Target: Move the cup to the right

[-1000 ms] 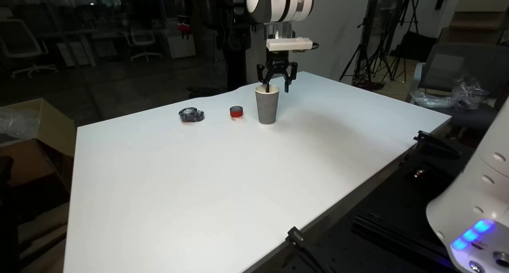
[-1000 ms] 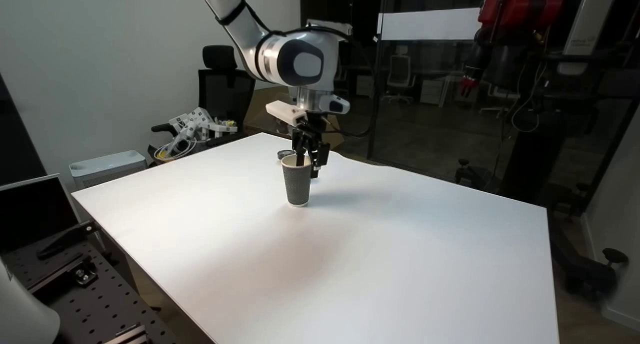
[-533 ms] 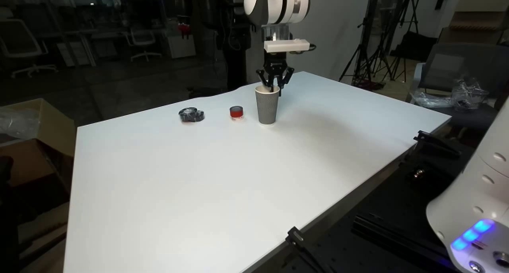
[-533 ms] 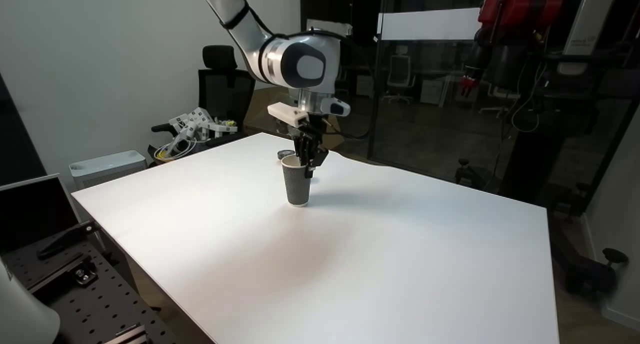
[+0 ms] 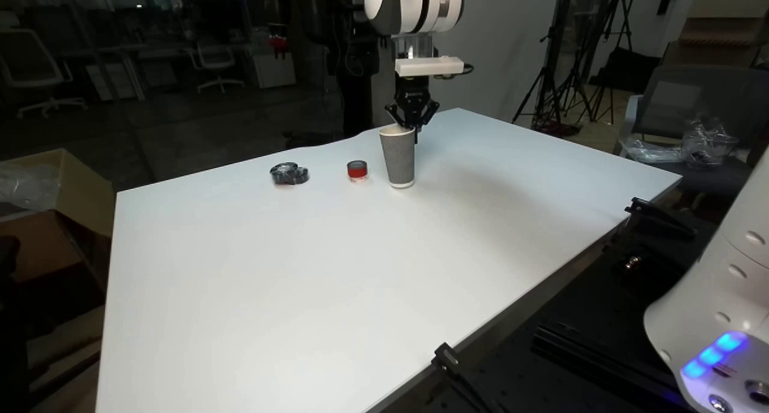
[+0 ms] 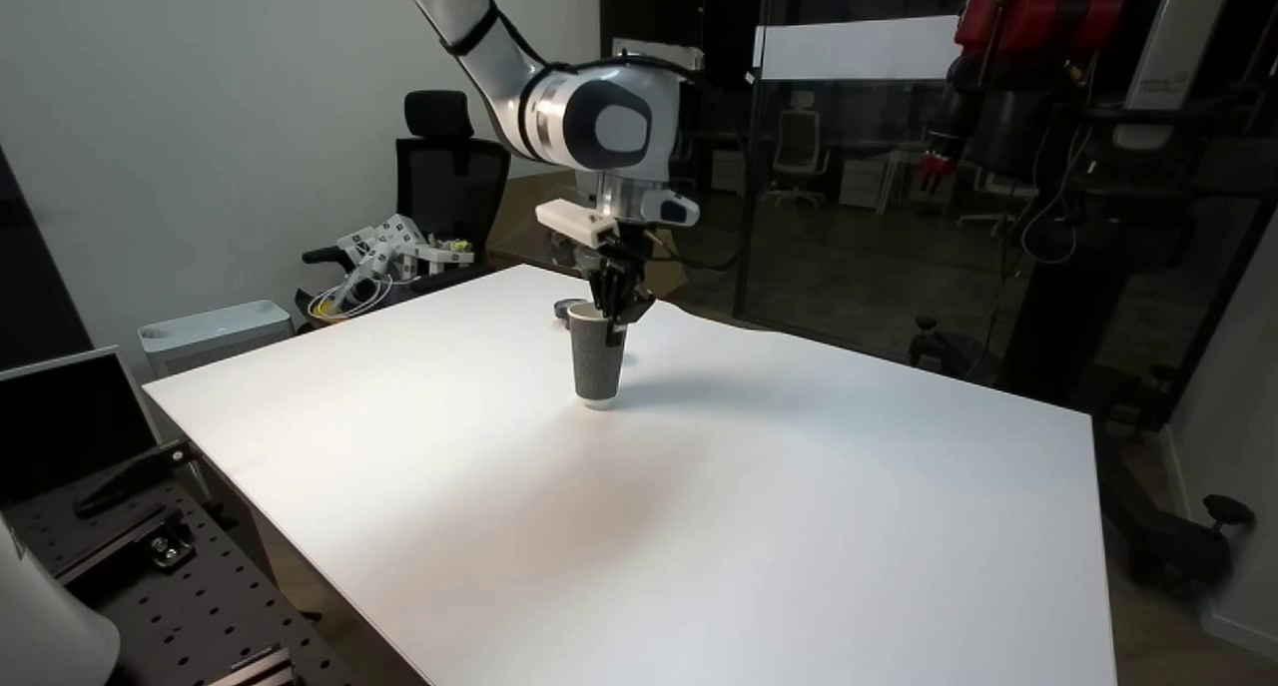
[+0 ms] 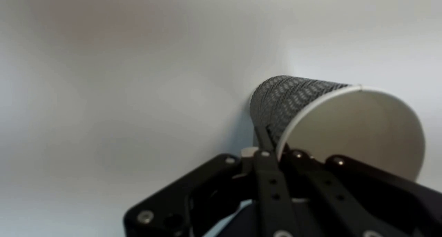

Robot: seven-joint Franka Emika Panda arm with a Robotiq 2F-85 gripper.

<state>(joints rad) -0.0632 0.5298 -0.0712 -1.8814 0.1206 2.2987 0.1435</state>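
The black, two-fingered hand [image 7: 276, 146] pinches the grey, tapered, pale-rimmed paper cup [image 5: 399, 160], which in both exterior views is at the hand's seven o'clock, its long axis slightly off upright.

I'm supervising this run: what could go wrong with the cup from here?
The end effector pinches the cup at one side of its rim, so the cup may twist or slip. The cup leans slightly, so letting go now might make it rock or tip. The red object nearby could get bumped.
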